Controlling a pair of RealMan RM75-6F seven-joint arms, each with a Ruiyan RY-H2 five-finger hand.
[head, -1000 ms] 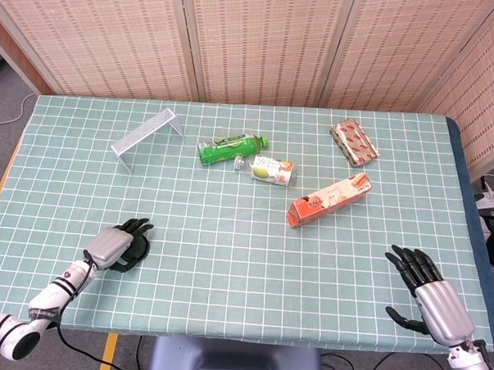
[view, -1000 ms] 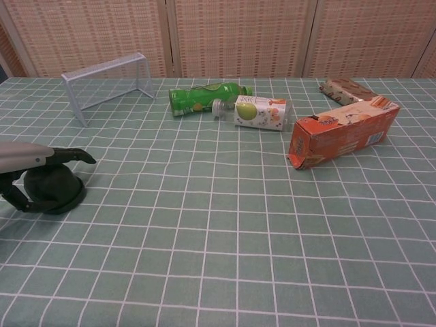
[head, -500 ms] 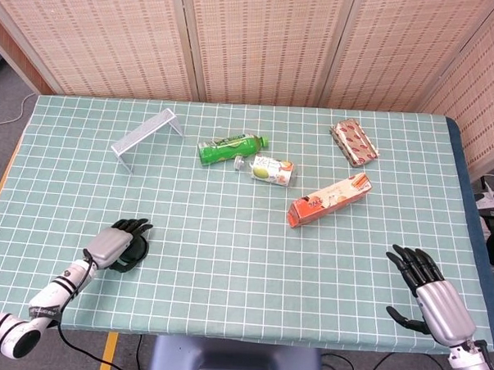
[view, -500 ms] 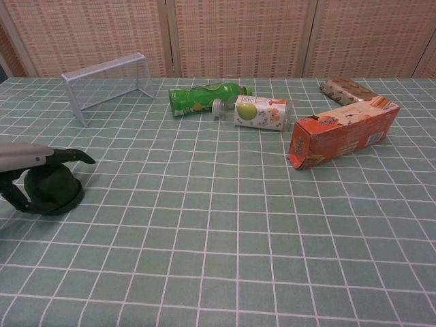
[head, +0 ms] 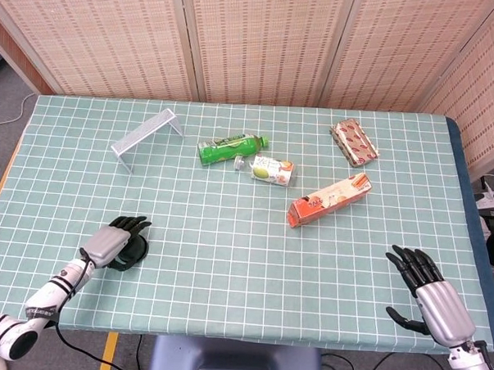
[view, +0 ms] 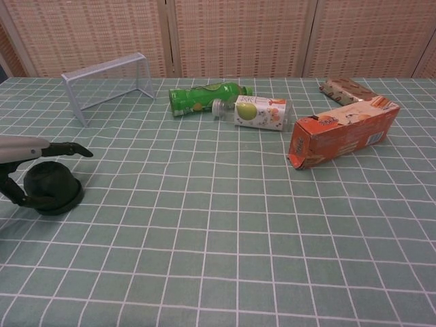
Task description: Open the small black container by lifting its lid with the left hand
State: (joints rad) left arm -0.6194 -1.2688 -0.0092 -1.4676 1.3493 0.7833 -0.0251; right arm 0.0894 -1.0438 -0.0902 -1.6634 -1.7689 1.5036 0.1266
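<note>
The small black container (view: pixel 51 189) stands near the table's front left corner with its domed lid on; the head view shows it (head: pixel 135 251) partly under my left hand (head: pixel 109 243). In the chest view my left hand (view: pixel 30 151) hovers over it: the fingers (view: pixel 65 148) stretch out just above the lid with a small gap, and the thumb hangs down by the container's left side. Nothing is in that hand. My right hand (head: pixel 431 293) hovers open with spread fingers at the front right, far from the container.
A wire rack (head: pixel 147 135) stands at the back left. A green bottle (head: pixel 230 148) and a small juice bottle (head: pixel 270 170) lie mid-table. An orange carton (head: pixel 330 199) and a snack pack (head: pixel 355 142) lie to the right.
My left hand has lifted slightly; its fingers, which lay on the lid, now sit just above it. The container and the right hand have not moved.
</note>
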